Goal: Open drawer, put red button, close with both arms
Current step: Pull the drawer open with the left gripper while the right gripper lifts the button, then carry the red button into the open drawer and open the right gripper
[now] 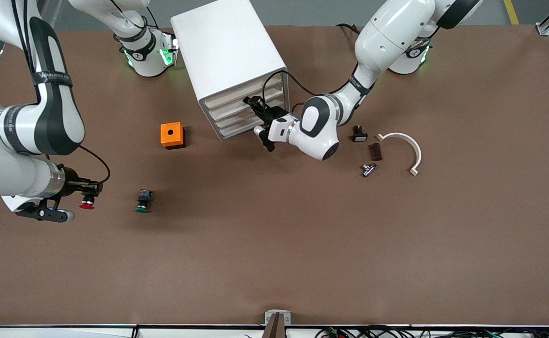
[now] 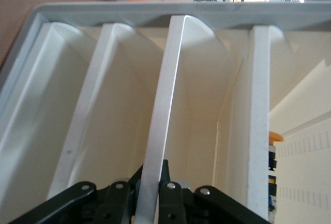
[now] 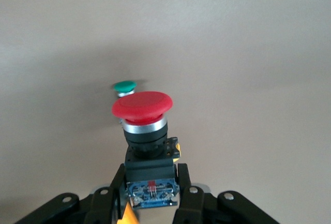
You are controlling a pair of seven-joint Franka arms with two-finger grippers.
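Brown table point(image 1: 274, 244): right gripper point(image 3: 151, 193) pinches red button point(image 3: 142, 105) by its block body, cap outward; left gripper point(image 2: 155, 195) clamped on drawer point(image 2: 163, 105) lip.

Red button point(image 3: 142, 105), green button point(image 1: 143, 201), orange box point(image 1: 172, 134), white drawer cabinet point(image 1: 227, 61), brown table point(image 1: 274, 244).

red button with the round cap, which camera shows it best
The right wrist view: the red-capped push button with a black-and-blue block body fills the frame centre, gripped in the right claw. The front view shows it only as a small red dot. The left wrist view does not show it.
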